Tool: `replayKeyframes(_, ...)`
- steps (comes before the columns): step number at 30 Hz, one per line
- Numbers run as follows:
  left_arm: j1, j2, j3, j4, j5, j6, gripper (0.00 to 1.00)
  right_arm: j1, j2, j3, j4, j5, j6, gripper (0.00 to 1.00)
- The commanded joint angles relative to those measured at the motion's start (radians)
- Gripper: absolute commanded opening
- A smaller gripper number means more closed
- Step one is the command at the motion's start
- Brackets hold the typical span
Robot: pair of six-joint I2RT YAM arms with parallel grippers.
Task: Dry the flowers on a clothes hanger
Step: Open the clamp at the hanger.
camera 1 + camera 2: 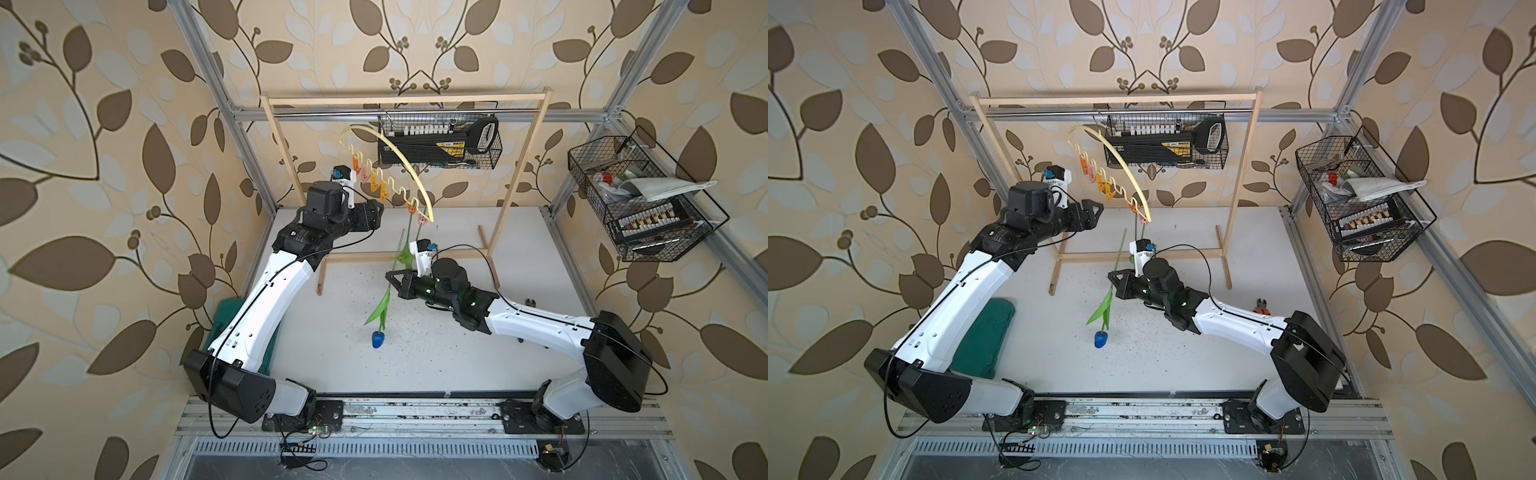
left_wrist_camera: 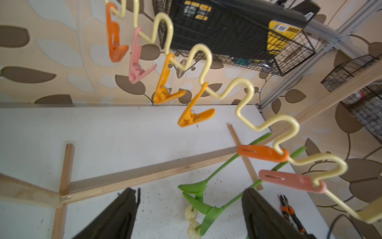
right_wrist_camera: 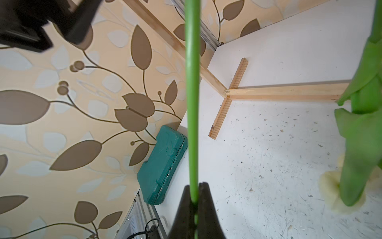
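Left wrist view, cream tulip heads (image 2: 189,213), both top views, blue head (image 1: 377,339)

Light is bright, even and diffuse. Worktop (image 1: 457,353) reads near-white. Shadows are soft, with a grey band along the wooden rack's foot rail (image 2: 144,178).

In both top views there is wide-angle bowing: aluminium posts (image 1: 216,79) lean and curve toward the edges, and detail is slightly soft.

Left wrist view: left tool (image 2: 190,191) fingers (image 2: 115,217) blurred, clothes hanger (image 2: 260,153) fairly sharp.

Right wrist view: green stem (image 3: 192,103) and leaves (image 3: 361,124) out of focus, worktop specks crisp, and the far worktop washed out.
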Motion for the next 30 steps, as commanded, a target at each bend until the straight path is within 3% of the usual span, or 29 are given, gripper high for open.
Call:
replayKeyframes(1, 0.013, 0.062, 0.059, 0.025, 0.095, 0.083, 0.78, 0.015, 0.007, 0.017, 0.074, 0.048, 0.010, 0.00)
replayKeyframes(7, 0.014, 0.086, 0.030, 0.112, 0.081, 0.119, 0.75, 0.024, 0.024, 0.024, 0.041, 0.037, -0.017, 0.00)
replayKeyframes(30, 0.013, 0.237, 0.186, 0.098, 0.042, 0.210, 0.71, 0.041, -0.007, 0.050, -0.082, -0.019, -0.098, 0.00)
